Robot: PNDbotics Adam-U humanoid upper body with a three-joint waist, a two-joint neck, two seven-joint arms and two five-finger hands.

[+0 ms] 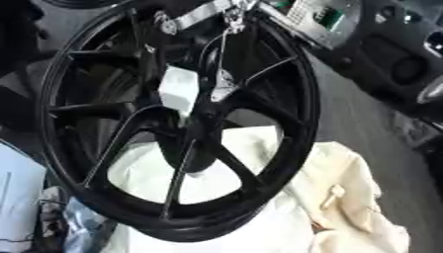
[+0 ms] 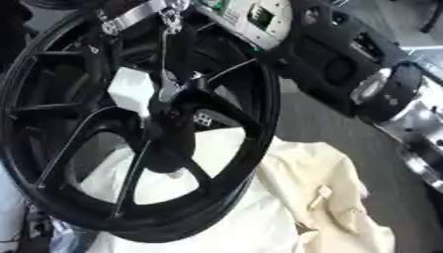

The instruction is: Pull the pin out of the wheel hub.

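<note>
A large black spoked wheel (image 1: 286, 99) stands tilted on a cream cloth (image 1: 346, 197). At its hub (image 1: 206, 116) a white block (image 1: 179, 91) sits on the left, with a small silver piece (image 1: 223, 89) beside it. My right arm comes in from the upper right, bends at a silver wrist (image 2: 138, 15) at the top and drops my dark right hand (image 2: 183, 54) onto the hub. The hand blends with the black spokes, so its grip is hidden. A thin silver rod (image 2: 164, 49) runs from the wrist down to the hub. I cannot make out the pin itself.
My black forearm with its circuit board (image 2: 255, 17) and silver elbow joint (image 2: 380, 89) crosses the upper right. Grey floor (image 1: 363, 113) lies to the right of the wheel. White and bluish items (image 1: 17, 197) sit at the lower left.
</note>
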